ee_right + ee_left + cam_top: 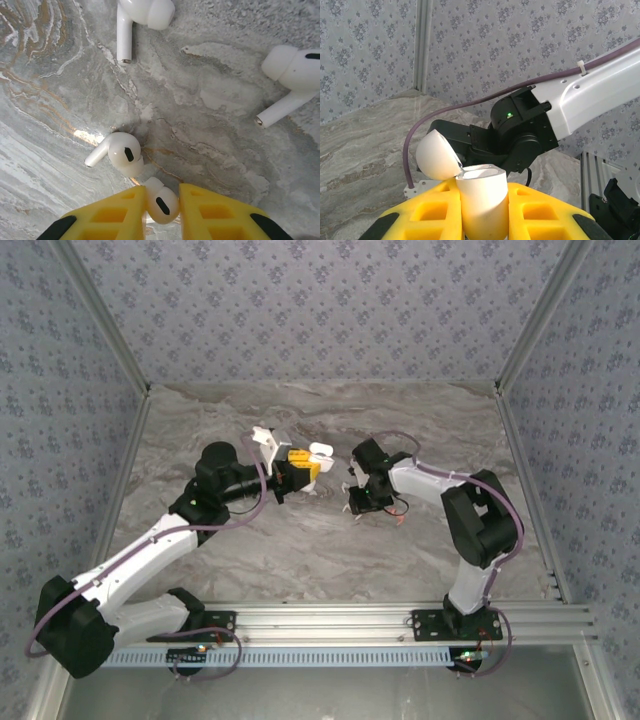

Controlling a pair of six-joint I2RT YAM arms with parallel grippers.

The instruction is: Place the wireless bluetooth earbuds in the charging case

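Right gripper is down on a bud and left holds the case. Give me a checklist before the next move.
1. White rounded plastic charging case clamped in the left gripper: ok.
2. Case lid hinged open: ok.
3. White stemmed plastic earbud pinched in the right gripper, both yellow fingers touching it: ok.
4. Second white earbud clear of the pinched one: cannot tell, it lies very close.
5. Free socket inside the case: cannot tell, interior hidden from view.
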